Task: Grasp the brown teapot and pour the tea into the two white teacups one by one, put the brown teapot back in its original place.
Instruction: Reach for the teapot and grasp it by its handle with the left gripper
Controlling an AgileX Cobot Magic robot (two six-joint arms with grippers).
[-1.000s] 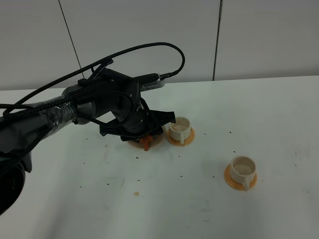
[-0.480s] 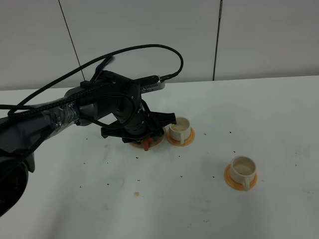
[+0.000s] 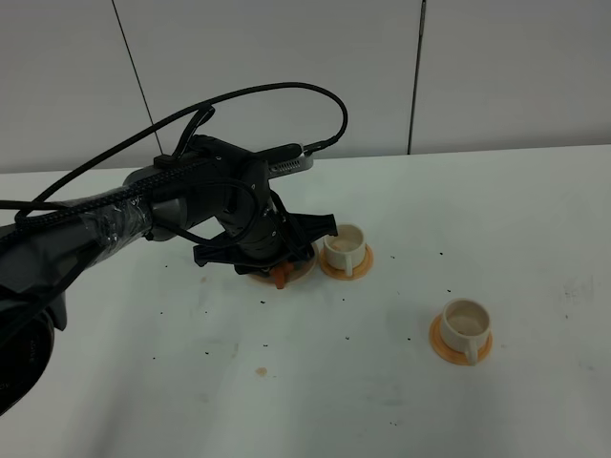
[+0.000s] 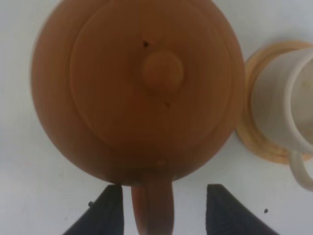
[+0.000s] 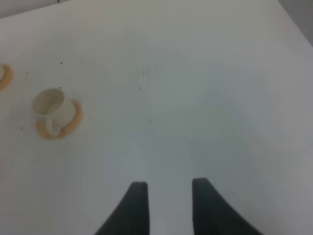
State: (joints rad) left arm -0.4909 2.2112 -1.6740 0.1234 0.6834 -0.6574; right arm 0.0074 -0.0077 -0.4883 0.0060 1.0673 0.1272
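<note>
The left pincer is down low by the brown teapot. Its two black fingers stand one on each side of the teapot's handle. The pincer is open about as wide as the handle and a bit more. One finger is just beside the handle, and the other has a small gap of white table showing. It is not squeezing the handle.

From the high camera, the left arm covers most of the teapot - only a little orange-brown bit peeks out. The teapot sits on its round saucer, and just an edge of the saucer shows.

One white cup stands right beside the teapot on an orange coaster. The other white cup is well away from the teapot, also on an orange coaster.

The right pincer is far from the teapot, over bare white table. Its fingers are a small way apart - it holds nothing and touches nothing.
</note>
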